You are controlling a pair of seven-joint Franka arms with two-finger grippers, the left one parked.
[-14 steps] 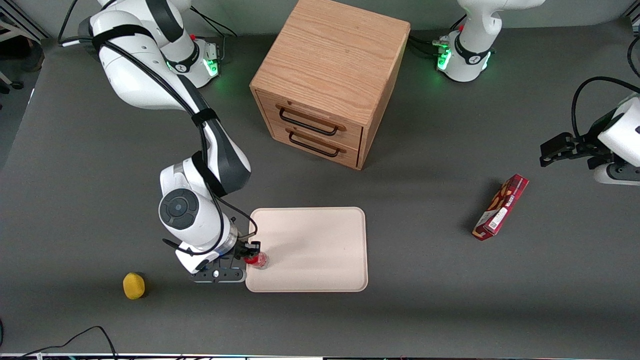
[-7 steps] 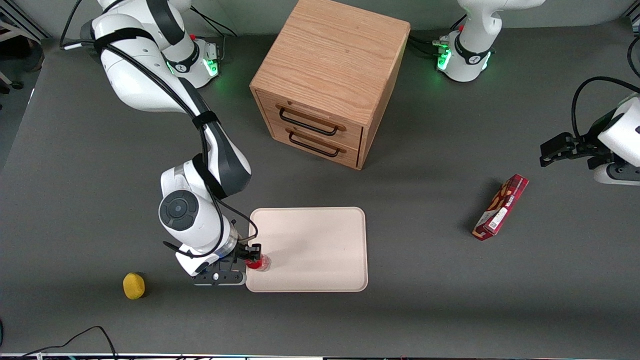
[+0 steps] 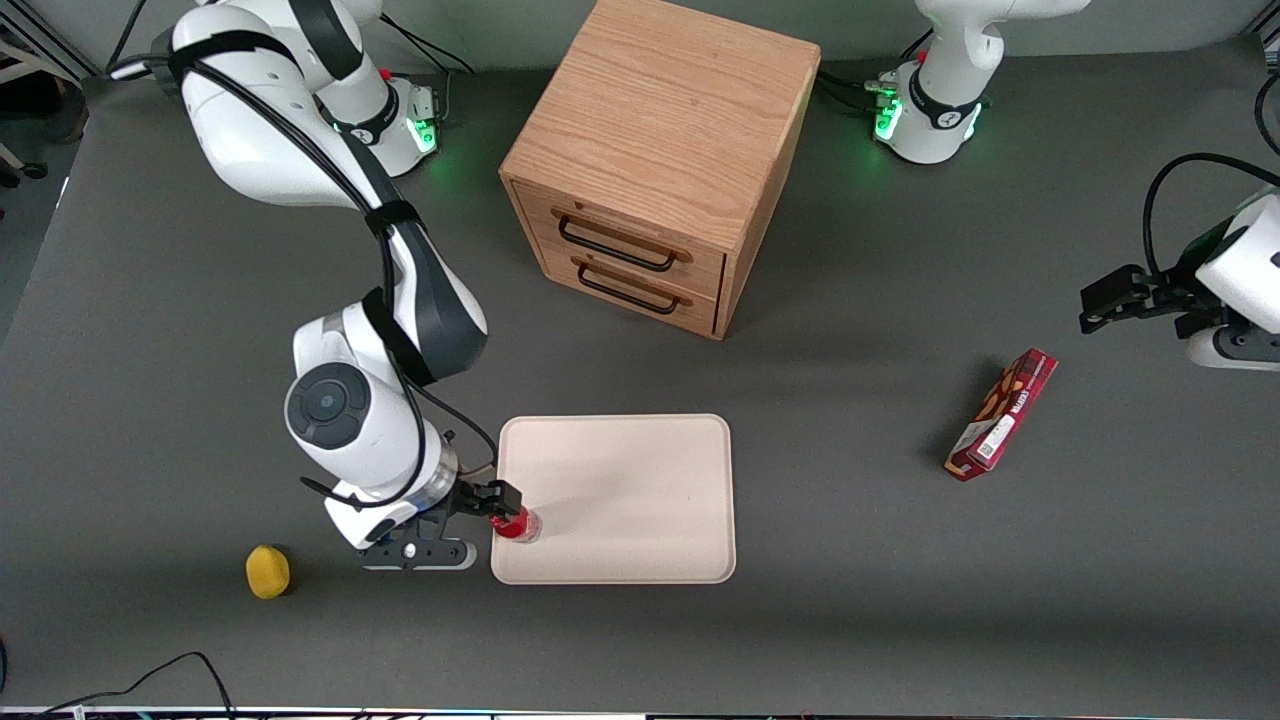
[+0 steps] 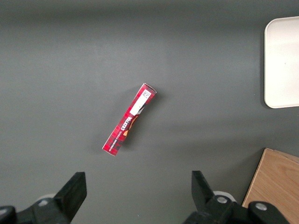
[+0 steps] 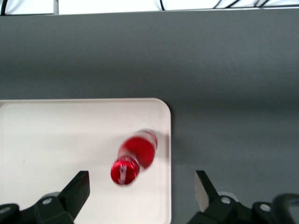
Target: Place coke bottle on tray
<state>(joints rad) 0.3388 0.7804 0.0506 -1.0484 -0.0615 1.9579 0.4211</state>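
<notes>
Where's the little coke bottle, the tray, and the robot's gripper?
Coke bottle (image 5: 135, 156), right wrist view, on its red body.
Tray (image 3: 640, 490), front view, on its bare middle.
Gripper (image 3: 497, 500), front view, above the tray's edge beside the bottle, fingers open.

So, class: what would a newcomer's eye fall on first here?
The tiny red coke bottle stands on the pale tray, near the rim toward the working arm's end. The open gripper hovers above it, and a wooden drawer cabinet looms farther from the front camera.
</notes>
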